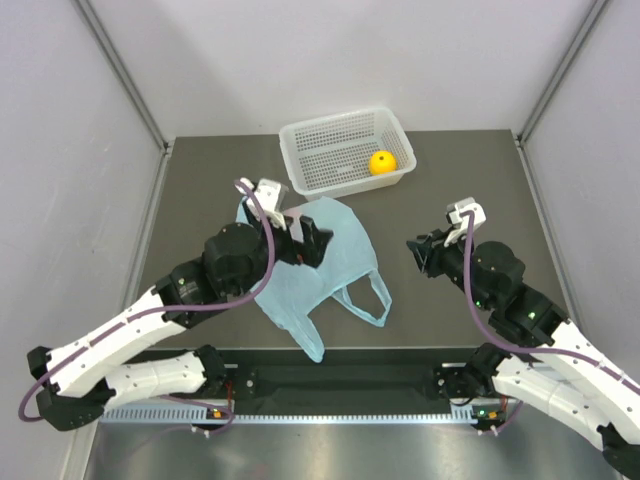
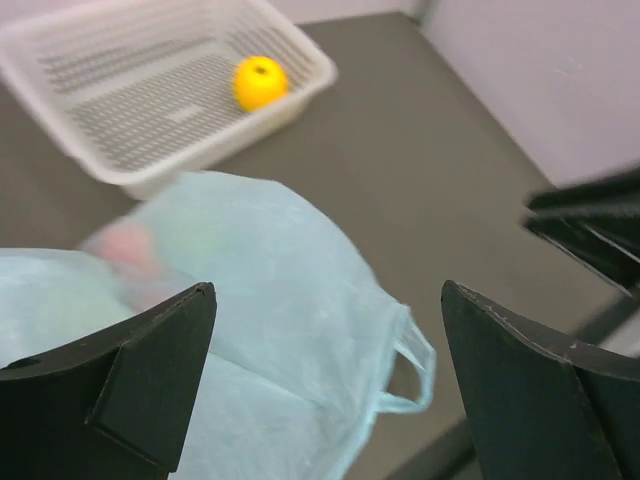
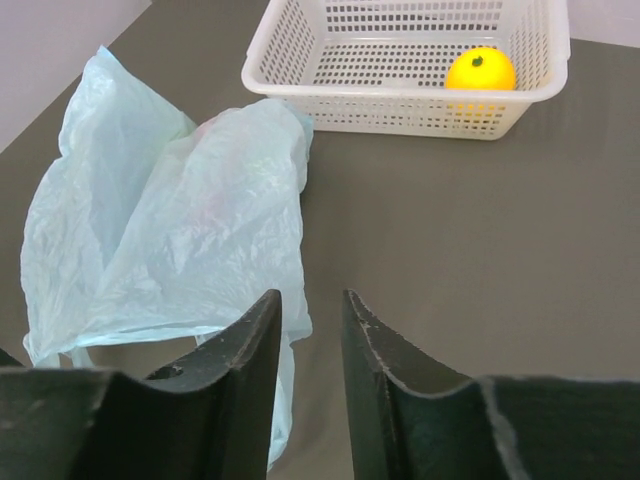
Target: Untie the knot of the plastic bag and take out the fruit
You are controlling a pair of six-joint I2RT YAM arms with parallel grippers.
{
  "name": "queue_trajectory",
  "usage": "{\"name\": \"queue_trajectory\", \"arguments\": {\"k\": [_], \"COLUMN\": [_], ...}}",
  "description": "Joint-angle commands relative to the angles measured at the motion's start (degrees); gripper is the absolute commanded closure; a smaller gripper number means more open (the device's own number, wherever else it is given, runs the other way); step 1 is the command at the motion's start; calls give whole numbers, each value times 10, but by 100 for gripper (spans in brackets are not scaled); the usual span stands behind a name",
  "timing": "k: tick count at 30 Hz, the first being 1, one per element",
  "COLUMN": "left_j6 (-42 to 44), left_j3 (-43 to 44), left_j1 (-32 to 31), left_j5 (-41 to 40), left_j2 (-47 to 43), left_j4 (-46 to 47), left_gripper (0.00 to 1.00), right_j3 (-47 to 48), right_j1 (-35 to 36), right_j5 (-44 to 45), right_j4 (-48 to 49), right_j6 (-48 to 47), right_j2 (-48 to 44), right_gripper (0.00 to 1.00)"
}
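Left fingers (image 2: 130,390): spread wide, empty, above plastic bag (image 1: 335,255). Right fingers (image 3: 235,390): narrowly parted, empty. Handles (image 2: 428,352) loose, no knot visible. Yellow fruit (image 1: 381,162) in far basket (image 1: 320,150); reddish shape (image 2: 125,245) inside bag, judged unextracted.

White perforated basket (image 1: 330,150) on dark table (image 1: 460,190)

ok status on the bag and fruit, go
left claw open over plastic bag; right claw barely open, empty. one yellow fruit in white basket, pinkish blur showing through bag. nothing seen in the way.
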Motion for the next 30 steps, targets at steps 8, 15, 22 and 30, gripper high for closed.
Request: {"name": "queue_trajectory", "arguments": {"k": [8, 15, 22, 30], "left_j6": [21, 22, 22, 24], "left_j3": [199, 213, 148, 87], "left_j1": [168, 199, 248, 284], "left_j5": [11, 17, 24, 69], "left_j2": [234, 344, 329, 323], "left_j4": [-208, -263, -219, -183], "left_gripper": [1, 1, 16, 90], "right_j3": [10, 4, 1, 1], "right_j1": [-2, -6, -9, -10], "right_j5": [-7, -3, -6, -8], "right_j4": [7, -6, -8, -7], "right_j6": [-6, -9, -8, -8], "right_j2": [8, -12, -13, -11], "right_gripper": [59, 56, 56, 56]}}
